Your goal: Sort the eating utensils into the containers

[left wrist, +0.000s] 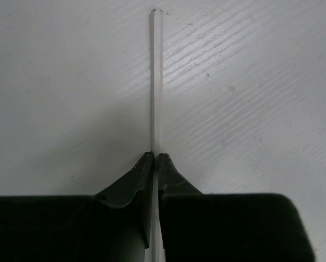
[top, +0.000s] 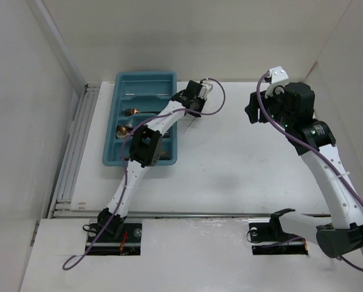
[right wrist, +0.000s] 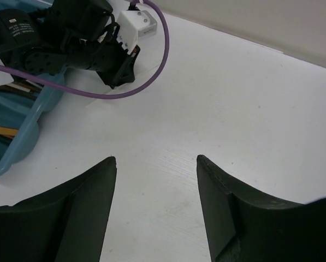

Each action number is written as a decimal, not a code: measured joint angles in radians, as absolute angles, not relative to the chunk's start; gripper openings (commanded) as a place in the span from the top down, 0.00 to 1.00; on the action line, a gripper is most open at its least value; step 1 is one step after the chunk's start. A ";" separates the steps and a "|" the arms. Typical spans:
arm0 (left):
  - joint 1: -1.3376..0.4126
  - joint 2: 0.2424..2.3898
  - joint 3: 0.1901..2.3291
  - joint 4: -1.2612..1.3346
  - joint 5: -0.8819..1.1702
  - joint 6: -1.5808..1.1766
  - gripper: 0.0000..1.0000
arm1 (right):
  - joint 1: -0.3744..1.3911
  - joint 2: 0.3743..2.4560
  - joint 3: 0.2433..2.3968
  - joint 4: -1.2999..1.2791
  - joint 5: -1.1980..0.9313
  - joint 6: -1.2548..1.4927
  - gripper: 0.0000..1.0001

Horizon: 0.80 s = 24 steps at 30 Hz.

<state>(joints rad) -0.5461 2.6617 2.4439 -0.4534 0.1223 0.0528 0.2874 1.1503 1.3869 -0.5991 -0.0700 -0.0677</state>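
Fingers on my left gripper [left wrist: 156, 157] are pinched shut on a thin pale chopstick [left wrist: 156, 82], gripping it around its middle. From the wrist camera its long axis runs straight out ahead of the fingertips, in line with them, to a tip at the far edge of the view. It sits against the white table [top: 242, 164], and I cannot tell whether it is lifted or lying flat.

My right gripper [right wrist: 156, 159] hangs with its jaws wide apart over bare table, holding nothing, well apart from the tray.

From above, the teal tray [top: 145, 75] lies just to the left of my left gripper, so the chopstick has to travel leftward over the rim. I judge it will need turning to lie along a slot. The left arm [top: 148, 146] is plainly the nearer one; it reaches diagonally across the tray.

That reach hides much of the tray. I can pick out two copper spoons [top: 132, 112] in the middle slots, but the near slots are largely covered, so I cannot say which one holds chopsticks. The chopstick itself shows from overhead as a thin pale line, and its held part is hidden under the gripper body.
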 measured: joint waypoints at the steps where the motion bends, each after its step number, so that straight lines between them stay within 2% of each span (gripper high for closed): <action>1: -0.545 2.662 2.444 -0.454 0.137 0.054 1.00 | 0.287 1.147 1.387 -0.600 -0.066 -0.068 0.34; 10: -0.546 2.589 2.334 -0.430 0.254 0.136 1.00 | 0.287 1.129 1.372 -0.587 -0.059 -0.075 0.34; 24: -0.550 2.490 2.334 -0.363 0.348 0.188 1.00 | 0.287 1.077 1.317 -0.554 -0.059 -0.083 0.34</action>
<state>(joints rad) -0.5499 2.4897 2.3341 -0.3634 0.3481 0.1883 0.2874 1.0775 1.3170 -0.5545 -0.0589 -0.0834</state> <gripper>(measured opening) 0.026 0.656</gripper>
